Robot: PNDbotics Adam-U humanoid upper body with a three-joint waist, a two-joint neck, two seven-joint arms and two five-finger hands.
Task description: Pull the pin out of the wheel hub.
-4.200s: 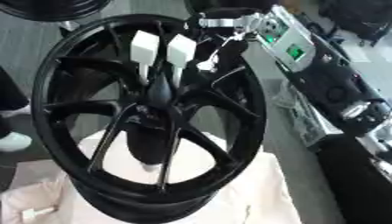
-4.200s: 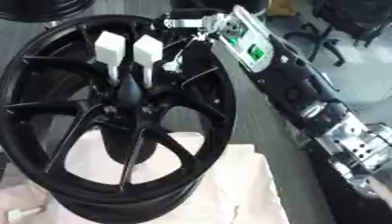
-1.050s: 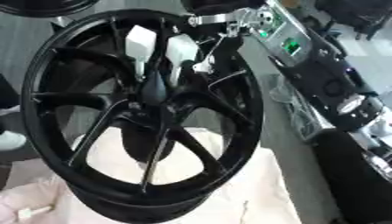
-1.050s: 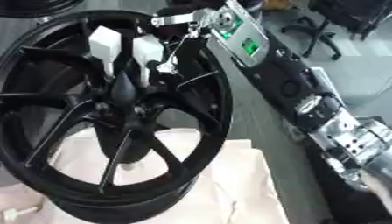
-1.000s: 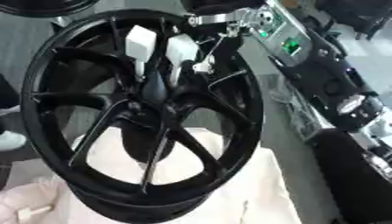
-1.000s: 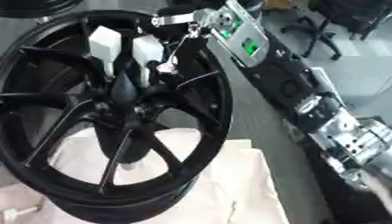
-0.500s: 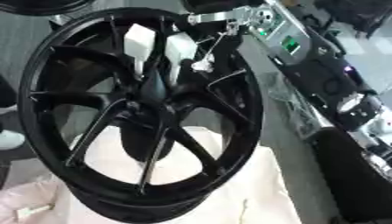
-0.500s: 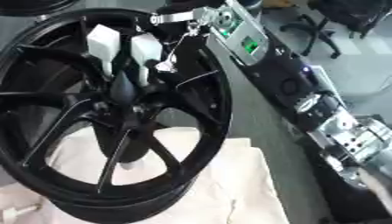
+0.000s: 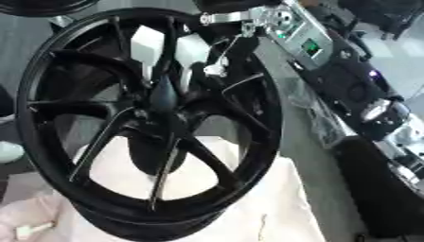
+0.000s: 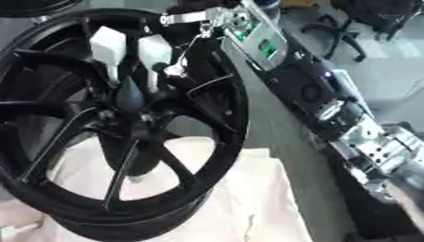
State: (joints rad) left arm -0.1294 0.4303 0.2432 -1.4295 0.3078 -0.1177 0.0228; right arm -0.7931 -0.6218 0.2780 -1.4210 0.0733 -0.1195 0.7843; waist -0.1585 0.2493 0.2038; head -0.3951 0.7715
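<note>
1. The wheel hub (image 9: 267,118) is black and multi-spoked. It lies flat, face up, its lower rim resting on a white cloth (image 9: 278,198).
2. A black tapered piece (image 9: 162,90) sits at the centre, where the spokes meet. I cannot tell whether it is the pin.
3. Two white blocks (image 9: 147,40) sit side by side in the upper part of the wheel, just above the tapered piece, each on a thin stem.
4. A small white piece (image 9: 214,70) just right of the blocks is part of a finger of my right hand.
5. My right arm (image 9: 331,61) comes in from the lower right and ends at the top of the rim.
6. My right hand (image 10: 195,6) shows with its silver and black fingers over the wheel, beside the right block. I cannot tell whether the fingers are apart or together.
</note>
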